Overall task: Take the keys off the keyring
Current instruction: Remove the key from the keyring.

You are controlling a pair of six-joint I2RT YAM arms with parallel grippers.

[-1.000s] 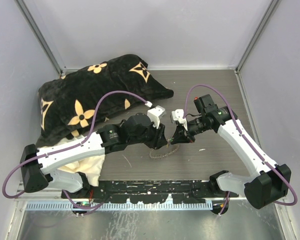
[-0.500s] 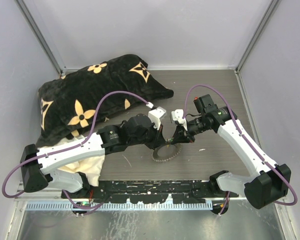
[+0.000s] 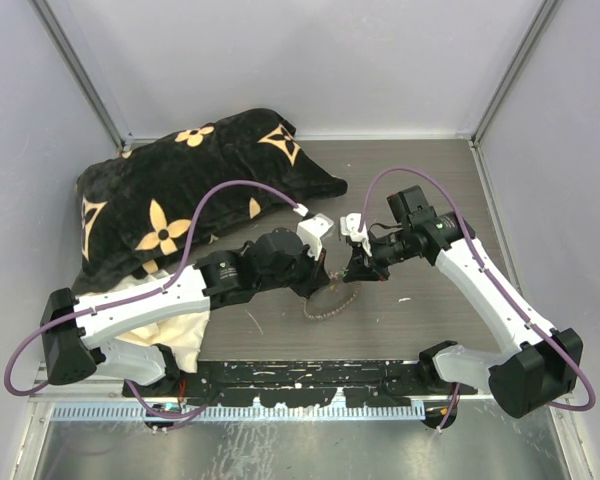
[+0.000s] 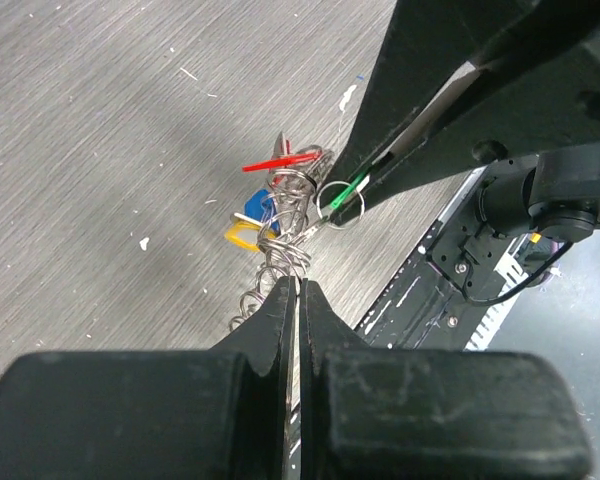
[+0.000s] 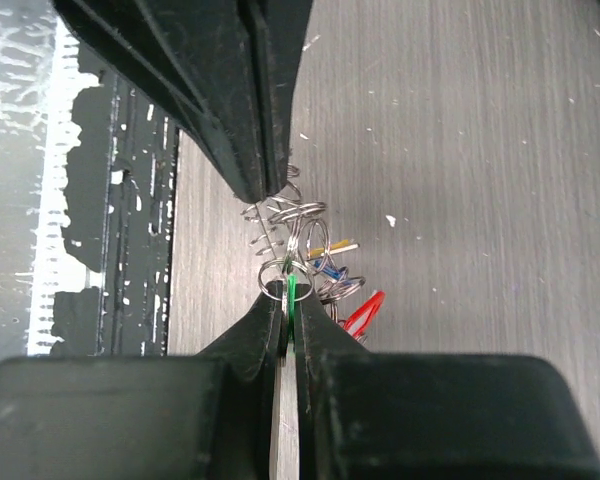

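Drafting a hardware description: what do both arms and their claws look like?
The left arm and right arm have white link shells and black joint housings, each trailing a looping purple cable. A white bracket sits at each wrist. The left claw and right claw have matte black fingers tapering to thin tips.

No writing, number or label is legible anywhere; the black plush cushion point(image 3: 215, 170) at far left bears only cream flower motifs.

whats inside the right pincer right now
A green key is pinched in the right pincer, its coloured head showing, with loops of the keyring right beside it. The key's metal blade is covered by the fingers, so it cannot be seen.
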